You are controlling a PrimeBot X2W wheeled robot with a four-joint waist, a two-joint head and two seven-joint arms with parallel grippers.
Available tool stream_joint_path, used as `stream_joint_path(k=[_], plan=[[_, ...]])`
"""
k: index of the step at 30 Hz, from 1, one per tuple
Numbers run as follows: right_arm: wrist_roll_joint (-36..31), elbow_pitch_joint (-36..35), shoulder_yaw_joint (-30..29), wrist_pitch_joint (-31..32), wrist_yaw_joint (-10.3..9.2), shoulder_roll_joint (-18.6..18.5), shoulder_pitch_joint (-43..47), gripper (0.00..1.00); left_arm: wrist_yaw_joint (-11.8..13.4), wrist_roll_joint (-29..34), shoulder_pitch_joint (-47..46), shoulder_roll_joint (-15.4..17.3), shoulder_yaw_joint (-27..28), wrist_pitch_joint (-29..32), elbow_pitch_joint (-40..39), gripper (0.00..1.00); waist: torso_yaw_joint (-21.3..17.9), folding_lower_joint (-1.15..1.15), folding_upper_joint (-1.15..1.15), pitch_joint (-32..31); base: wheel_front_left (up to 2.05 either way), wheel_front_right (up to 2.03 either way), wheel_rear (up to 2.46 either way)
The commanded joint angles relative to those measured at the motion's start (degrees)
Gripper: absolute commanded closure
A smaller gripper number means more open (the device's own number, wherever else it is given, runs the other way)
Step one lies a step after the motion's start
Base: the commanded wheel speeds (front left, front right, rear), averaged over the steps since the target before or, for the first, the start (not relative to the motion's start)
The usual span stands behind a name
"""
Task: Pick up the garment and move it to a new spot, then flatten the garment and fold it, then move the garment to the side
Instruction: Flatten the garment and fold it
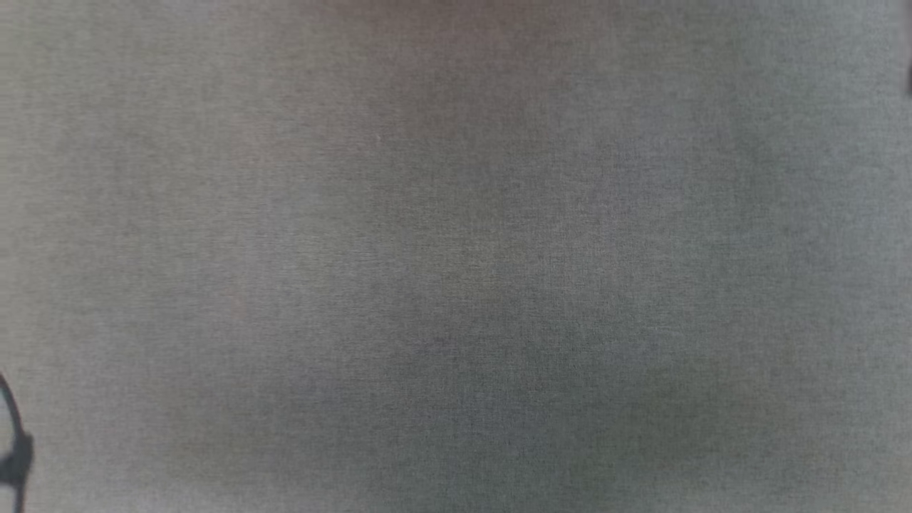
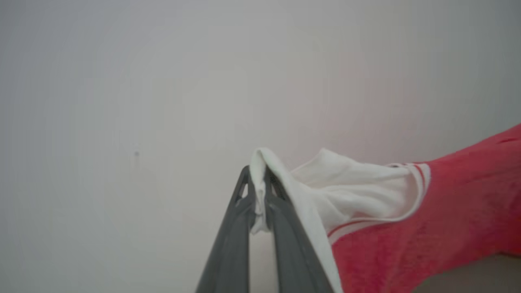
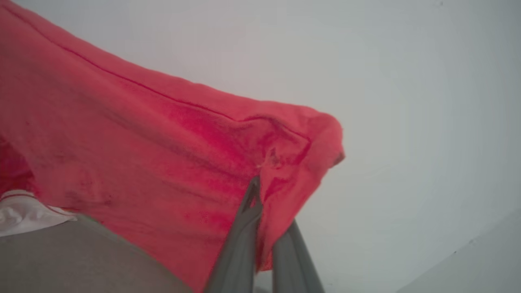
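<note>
In the left wrist view my left gripper (image 2: 260, 183) is shut on the white sleeve of the garment (image 2: 427, 219), whose red body trails off to the right past a red-white striped trim. The right wrist view has my right gripper (image 3: 260, 191) shut on a red corner of the garment (image 3: 154, 162); the cloth hangs stretched to the left above the grey tabletop (image 3: 73, 260), with a bit of white sleeve (image 3: 24, 211) at the far left. The garment is lifted and spread between the two grippers.
The head view looks down on grey woven table cloth (image 1: 456, 285), with a faint reddish tint near the top edge. A dark cable-like part (image 1: 14, 442) pokes in at the lower left. A pale wall (image 2: 163, 81) lies behind both wrist views.
</note>
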Motion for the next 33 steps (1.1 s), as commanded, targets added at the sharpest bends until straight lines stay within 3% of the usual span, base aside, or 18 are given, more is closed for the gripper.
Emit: stream_joint_path(k=[1, 10, 15, 20, 27, 33], plan=[[0.58, 0.93, 0.65, 0.4, -0.1, 0.25, 1.77, 1.0, -0.09, -1.57, 2.84, -0.1, -1.52, 1.48, -1.65, 1.0, 0.48, 0.0, 0.0, -0.88, 0.0, 0.0, 0.0], [7.21, 2.03, 6.54, 4.02, -0.09, 0.76, 12.4, 1.0, -0.1, -16.93, 19.9, 8.14, -10.58, 16.75, -17.65, 1.0, 1.66, 0.0, 0.0, -5.19, 0.0, 0.0, 0.0], [12.43, -0.55, 9.69, 6.68, -0.09, -0.13, 17.42, 1.0, -0.1, -22.05, 25.67, 11.69, -13.1, 22.36, -22.65, 1.0, 1.98, 0.0, 0.0, -6.63, 0.0, 0.0, 0.0], [19.37, -7.08, 14.24, 11.01, -0.09, -3.46, 24.34, 1.0, -0.11, -27.05, 32.35, 15.06, -14.95, 27.89, -27.83, 1.0, 2.29, 0.0, 0.0, -8.09, 0.0, 0.0, 0.0], [28.28, -20.76, 19.28, 18.26, -0.1, -11.39, 35.77, 1.0, 4.19, -30.7, 41.41, 20.42, -16.69, 31.23, -39.23, 1.0, 2.37, 0.0, 0.0, -9.76, 0.0, 0.0, 0.0], [33.1, -32.71, 18.58, 24.8, -0.12, -18.1, 45.93, 1.0, 10.39, -31.96, 47.97, 27.11, -18.44, 34.2, -52.95, 1.0, 2.05, 0.0, 0.0, -10.61, 0.0, 0.0, 0.0]])
